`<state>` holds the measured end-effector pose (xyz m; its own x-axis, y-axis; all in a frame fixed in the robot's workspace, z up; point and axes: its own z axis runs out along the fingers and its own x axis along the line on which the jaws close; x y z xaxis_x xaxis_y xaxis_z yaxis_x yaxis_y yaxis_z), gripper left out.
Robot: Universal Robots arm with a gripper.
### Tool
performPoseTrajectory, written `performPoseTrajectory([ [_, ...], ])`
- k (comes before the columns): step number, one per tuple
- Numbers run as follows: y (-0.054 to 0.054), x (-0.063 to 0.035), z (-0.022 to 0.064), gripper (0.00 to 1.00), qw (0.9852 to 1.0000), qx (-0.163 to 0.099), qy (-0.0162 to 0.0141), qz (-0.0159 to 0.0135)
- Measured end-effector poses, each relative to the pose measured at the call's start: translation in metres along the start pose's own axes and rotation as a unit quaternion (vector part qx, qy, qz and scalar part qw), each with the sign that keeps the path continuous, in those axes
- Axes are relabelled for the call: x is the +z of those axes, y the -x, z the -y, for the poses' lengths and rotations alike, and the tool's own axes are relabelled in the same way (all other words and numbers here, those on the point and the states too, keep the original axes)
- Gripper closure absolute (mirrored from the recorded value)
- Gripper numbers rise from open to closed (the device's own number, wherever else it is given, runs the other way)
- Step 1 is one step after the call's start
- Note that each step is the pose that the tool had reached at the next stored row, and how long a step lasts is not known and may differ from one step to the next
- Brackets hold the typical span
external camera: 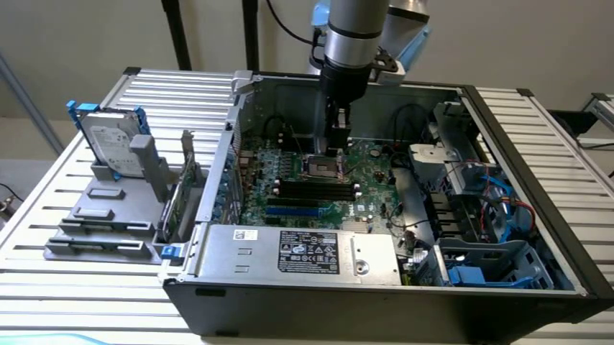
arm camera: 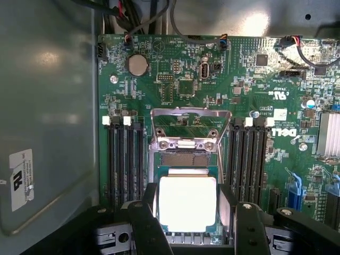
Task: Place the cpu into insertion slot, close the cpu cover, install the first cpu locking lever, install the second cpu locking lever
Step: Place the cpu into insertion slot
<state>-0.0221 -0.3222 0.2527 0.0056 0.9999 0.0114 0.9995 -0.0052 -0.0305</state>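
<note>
Chip (arm camera: 187,204) sits low over the dark socket (arm camera: 186,158), mid-board inside the case. Gripper (external camera: 332,149) jaws are clamped on its two opposite edges. Cover (arm camera: 186,143) stands open just beside. Chip looks light, stiff and thin, underside probably delicate. Best held by the edges only, kept level.

The cpu (arm camera: 187,204) is a flat square chip with a pale, brightly lit metal top. It sits level, gripped on two opposite edges by the gripper (arm camera: 188,213), directly over the insertion slot (arm camera: 185,158). A dark strip of the slot, with its metallic rim, shows beyond the chip. The cpu cover (arm camera: 190,112), a silver frame plate, stands swung open behind the slot.
</note>
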Motion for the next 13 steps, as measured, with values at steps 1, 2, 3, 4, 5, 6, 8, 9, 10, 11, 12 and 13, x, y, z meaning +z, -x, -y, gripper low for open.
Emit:
performPoseTrajectory([
  [1,0.0,0.0014,-0.0001,0.45,1.0,0.0,0.0,0.0],
  [2,0.001,0.0028,-0.0001,0.45,1.0,0.0,0.0,0.0],
  [3,0.001,0.0041,-0.0001,0.45,1.0,0.0,0.0,0.0],
  [4,0.001,0.0056,-0.0001,0.45,1.0,0.0,0.0,-0.0001],
  [5,0.002,0.0071,-0.0001,0.45,1.0,0.0,0.0,-0.0001],
  [6,0.002,0.0086,0.0,0.45,1.0,0.0,0.0,-0.0001],
  [8,0.002,0.0116,0.0003,0.45,1.0,0.0,0.0,0.0],
  [9,0.002,0.0131,0.0008,0.45,1.0,0.0,0.0,0.0],
  [10,0.002,0.0148,0.0014,0.45,1.0,0.0,0.0002,0.0],
  [11,0.002,0.0164,0.0017,0.45,1.0,0.0,0.0003,-0.0001],
  [12,0.002,0.018,0.002,0.45,1.0,0.0,0.0003,-0.0001],
  [13,0.003,0.0196,0.0023,0.45,1.0,0.0,0.0003,0.0],
])
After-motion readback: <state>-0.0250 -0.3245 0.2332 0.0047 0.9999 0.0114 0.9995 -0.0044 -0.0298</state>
